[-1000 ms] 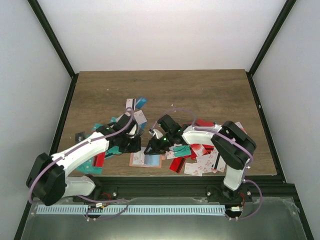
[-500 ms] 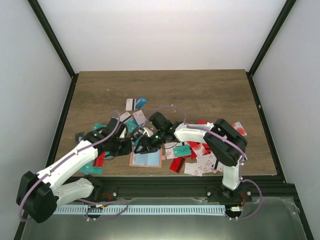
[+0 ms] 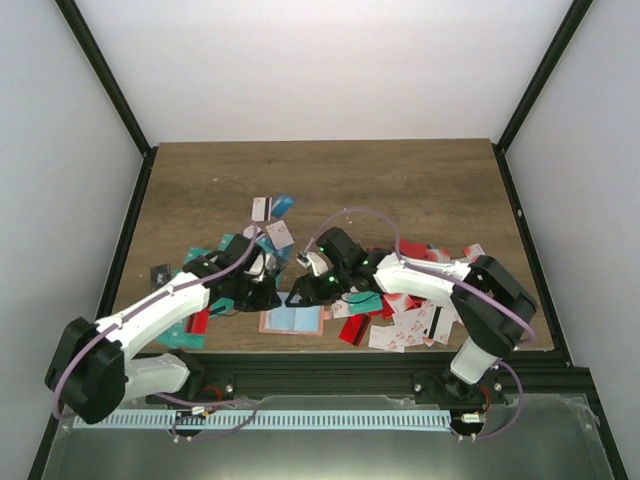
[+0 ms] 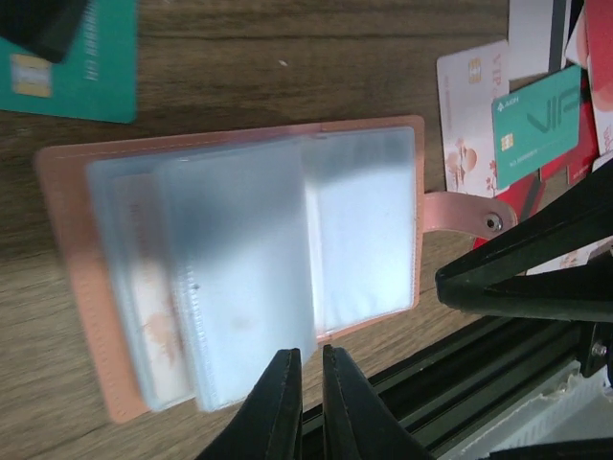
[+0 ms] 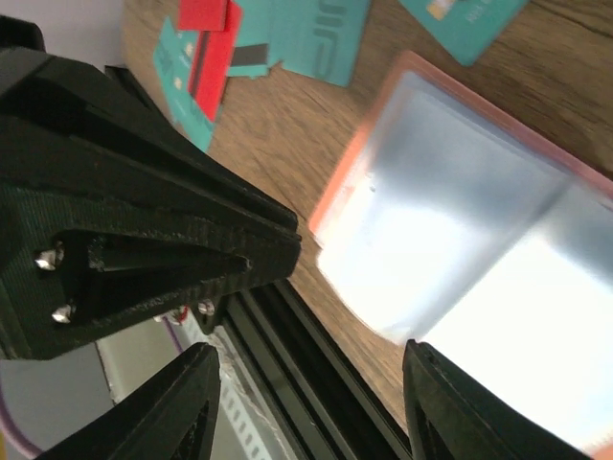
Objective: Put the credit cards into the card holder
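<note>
The salmon-pink card holder [image 3: 293, 320] lies open near the table's front edge, its clear sleeves fanned out [image 4: 239, 278] [image 5: 460, 220]. My left gripper [image 3: 262, 291] [image 4: 309, 356] sits at its left side, the jaws together but for a thin slit. A sleeve's corner ends right at the fingertips, and I cannot tell whether they touch it. My right gripper [image 3: 305, 290] [image 5: 311, 383] hovers over the holder, open wide with nothing between its fingers. Credit cards lie scattered around: teal [image 4: 72, 67] [image 5: 306, 38], red [image 5: 215, 48] and white with red marks [image 4: 469, 115].
A heap of credit cards [image 3: 400, 315] lies right of the holder, under the right arm. More teal and red ones [image 3: 195, 300] lie to the left, and a few [image 3: 272, 208] sit further back. The black front rail [image 3: 320, 368] runs just beyond the holder.
My right gripper has opened wider and its arm has swung. The left gripper drifted left, then back to the holder, and its jaws have parted a hair.
</note>
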Controlling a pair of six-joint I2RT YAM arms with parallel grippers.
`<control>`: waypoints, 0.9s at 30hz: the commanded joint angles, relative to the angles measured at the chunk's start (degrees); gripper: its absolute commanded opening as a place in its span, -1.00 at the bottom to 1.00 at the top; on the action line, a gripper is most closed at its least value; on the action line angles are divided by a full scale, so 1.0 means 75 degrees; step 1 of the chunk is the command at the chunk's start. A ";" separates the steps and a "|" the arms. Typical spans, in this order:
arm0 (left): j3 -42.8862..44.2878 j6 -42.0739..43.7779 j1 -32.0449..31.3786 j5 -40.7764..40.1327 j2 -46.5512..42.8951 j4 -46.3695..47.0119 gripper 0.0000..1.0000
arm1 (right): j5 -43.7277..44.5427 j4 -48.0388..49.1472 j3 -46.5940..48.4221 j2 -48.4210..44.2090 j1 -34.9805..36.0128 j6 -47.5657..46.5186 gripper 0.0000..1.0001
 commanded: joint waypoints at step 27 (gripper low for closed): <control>0.0039 0.0166 -0.0630 -0.1159 0.1995 0.0537 -0.76 | 0.0828 -0.0179 -0.1273 0.0388 -0.0607 0.0225 -0.12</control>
